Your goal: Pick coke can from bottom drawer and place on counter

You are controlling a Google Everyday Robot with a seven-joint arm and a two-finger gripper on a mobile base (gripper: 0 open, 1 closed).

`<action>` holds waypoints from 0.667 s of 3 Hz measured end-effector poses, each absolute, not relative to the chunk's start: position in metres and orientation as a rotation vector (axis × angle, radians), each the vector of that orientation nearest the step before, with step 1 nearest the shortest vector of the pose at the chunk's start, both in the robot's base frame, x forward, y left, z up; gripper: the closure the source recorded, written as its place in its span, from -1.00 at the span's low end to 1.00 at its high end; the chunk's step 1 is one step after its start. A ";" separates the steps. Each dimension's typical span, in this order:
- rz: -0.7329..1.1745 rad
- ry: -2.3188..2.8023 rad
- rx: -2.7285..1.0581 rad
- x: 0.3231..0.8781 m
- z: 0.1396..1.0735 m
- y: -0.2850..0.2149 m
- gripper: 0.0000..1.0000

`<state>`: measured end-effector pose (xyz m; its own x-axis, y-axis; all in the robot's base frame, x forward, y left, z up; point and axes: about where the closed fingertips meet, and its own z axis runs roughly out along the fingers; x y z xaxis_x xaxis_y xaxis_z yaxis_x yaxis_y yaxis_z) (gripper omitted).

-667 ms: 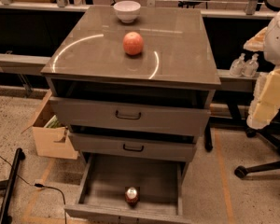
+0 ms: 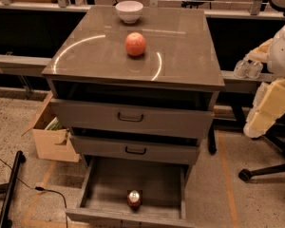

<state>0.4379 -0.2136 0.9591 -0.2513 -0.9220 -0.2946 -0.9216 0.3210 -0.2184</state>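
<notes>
**Coke can in the open bottom drawer, gripper off to the right**

The coke can (image 2: 134, 198) stands on the floor of the bottom drawer (image 2: 104, 189), close to its near wall and about midway between left and right. That drawer is pulled well out; the two upper drawers (image 2: 133, 120) stand slightly out.

On the counter (image 2: 185, 56) an apple (image 2: 135, 44) sits near the middle, with a white bowl (image 2: 129, 11) at the far edge.

The gripper (image 2: 270, 109) hangs at the right edge of the scene, well apart from the cabinet. It is open.

A cardboard box (image 2: 50, 139) sits on the floor just left of the cabinet.
</notes>
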 end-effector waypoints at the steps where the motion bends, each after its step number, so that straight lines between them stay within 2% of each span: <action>1: 0.158 2.208 -1.502 0.426 0.916 -0.197 -1.00; 2: 0.267 2.171 -1.463 0.415 0.848 -0.173 -1.00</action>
<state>0.4152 -0.1731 0.8481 -0.2938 -0.8091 -0.5090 -0.9084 0.4020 -0.1148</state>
